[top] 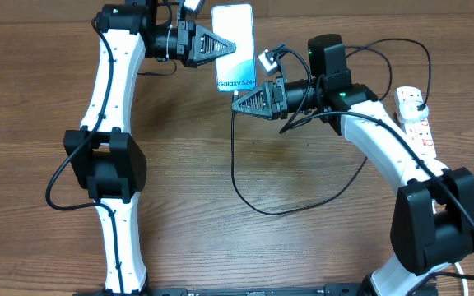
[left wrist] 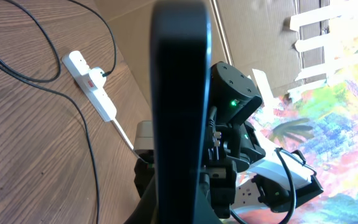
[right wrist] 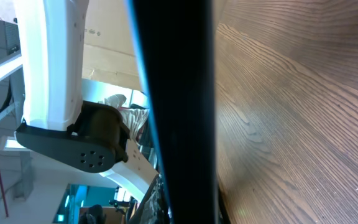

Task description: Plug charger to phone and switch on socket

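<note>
While gripped (left pincer (top: 234, 45)) — phone (top: 239, 25) glows.

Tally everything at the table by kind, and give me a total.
Phone: 1
Charger cable: 1
Power strip: 1
Robot arms: 2
Total: 5
</note>
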